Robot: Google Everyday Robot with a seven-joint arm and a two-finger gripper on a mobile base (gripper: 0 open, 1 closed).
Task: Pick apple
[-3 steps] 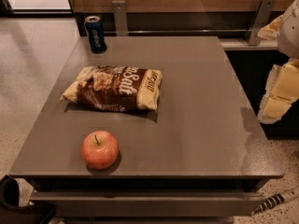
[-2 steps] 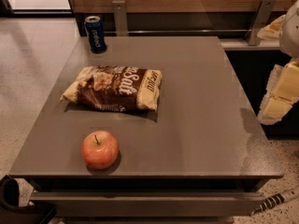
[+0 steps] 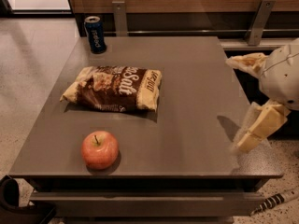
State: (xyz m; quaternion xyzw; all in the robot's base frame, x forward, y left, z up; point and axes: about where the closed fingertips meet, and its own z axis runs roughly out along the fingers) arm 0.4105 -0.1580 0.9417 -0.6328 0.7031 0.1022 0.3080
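The apple [image 3: 100, 150] is round and red-orange with a short dark stem. It sits upright near the front left corner of the grey table [image 3: 196, 92]. My gripper [image 3: 248, 99] hangs at the table's right edge, far to the right of the apple and above the surface. Its two cream fingers [image 3: 258, 127] stand wide apart with nothing between them. The white wrist is partly cut off by the right border of the view.
A brown and cream chip bag [image 3: 114, 88] lies flat behind the apple, left of the table's middle. A blue soda can [image 3: 96, 34] stands at the back left corner. A wood panel with metal brackets [image 3: 258, 20] runs behind the table.
My gripper has moved left and down, further in over the table's right edge. The apple, chip bag and can have not moved.
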